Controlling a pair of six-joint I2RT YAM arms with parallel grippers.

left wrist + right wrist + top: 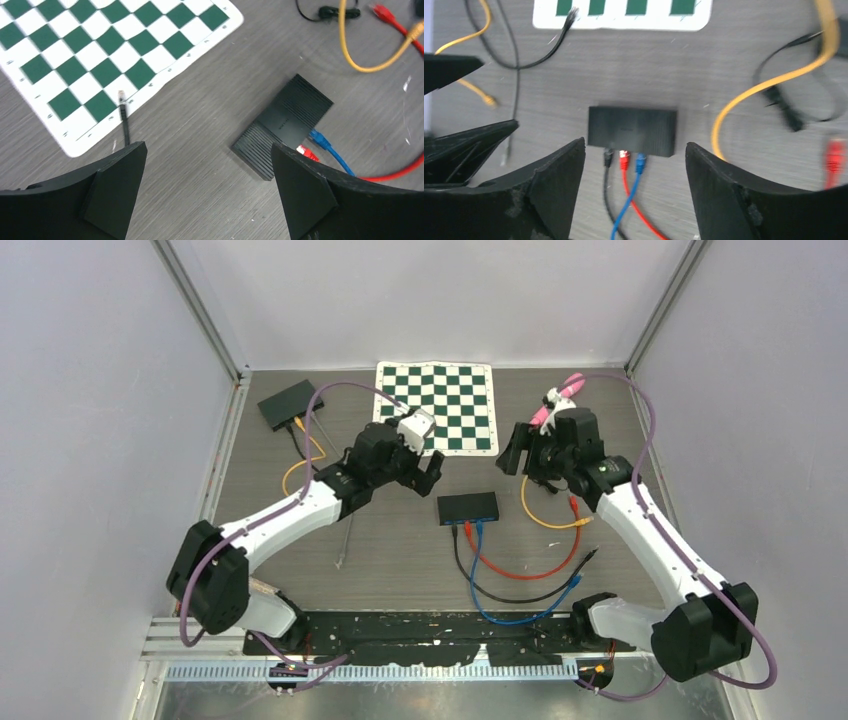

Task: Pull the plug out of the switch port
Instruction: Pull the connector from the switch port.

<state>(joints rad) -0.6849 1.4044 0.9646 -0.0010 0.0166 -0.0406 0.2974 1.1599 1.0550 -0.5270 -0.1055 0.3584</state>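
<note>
**Top external view:** the switch point(468, 507) lies mid-counter point(390, 560), between the two arms and nearer than the checkered mat point(437, 405).

**Left wrist view:** the left jaws are spread wide and empty, above the counter beside the switch. A blue plug point(318, 138) and a red plug point(306, 151) sit in its ports.

**Right wrist view:** the right jaws gape wide, holding nothing, over the switch. A black plug point(608, 156) sits left of the red and blue ones (all three seated).

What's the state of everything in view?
Left gripper, open, empty.
Right gripper, open, empty, over the switch.
Switch, lying flat, three ports filled.
Black plug, in port.
Red plug, in port.
Blue plug, in port.
Yellow cable right of switch, loose, not in it.
Mat, flat.
</note>
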